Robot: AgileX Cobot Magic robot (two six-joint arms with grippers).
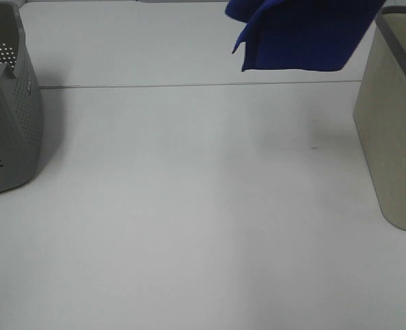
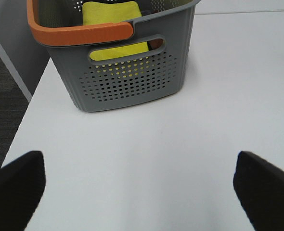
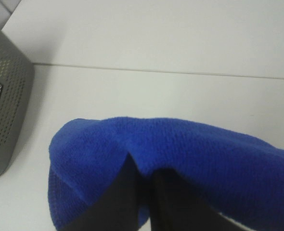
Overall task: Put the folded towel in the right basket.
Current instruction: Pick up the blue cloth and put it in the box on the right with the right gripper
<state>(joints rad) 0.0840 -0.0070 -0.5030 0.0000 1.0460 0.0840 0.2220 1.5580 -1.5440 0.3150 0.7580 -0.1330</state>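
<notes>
A folded blue towel [image 1: 299,31] hangs in the air at the top of the exterior high view, just left of the beige right basket [image 1: 396,130]. My right gripper is out of that view; in the right wrist view its dark fingers [image 3: 132,197] are shut on the blue towel [image 3: 180,154], which drapes over them. My left gripper [image 2: 139,185] is open and empty above the table, its dark fingertips [image 2: 17,185] wide apart, in front of the grey basket [image 2: 127,82].
The grey perforated basket [image 1: 7,110] with an orange handle [image 2: 79,33] stands at the left and holds a yellow cloth [image 2: 113,19]. The white table [image 1: 189,206] has a seam line across its back part. The table's left edge shows in the left wrist view.
</notes>
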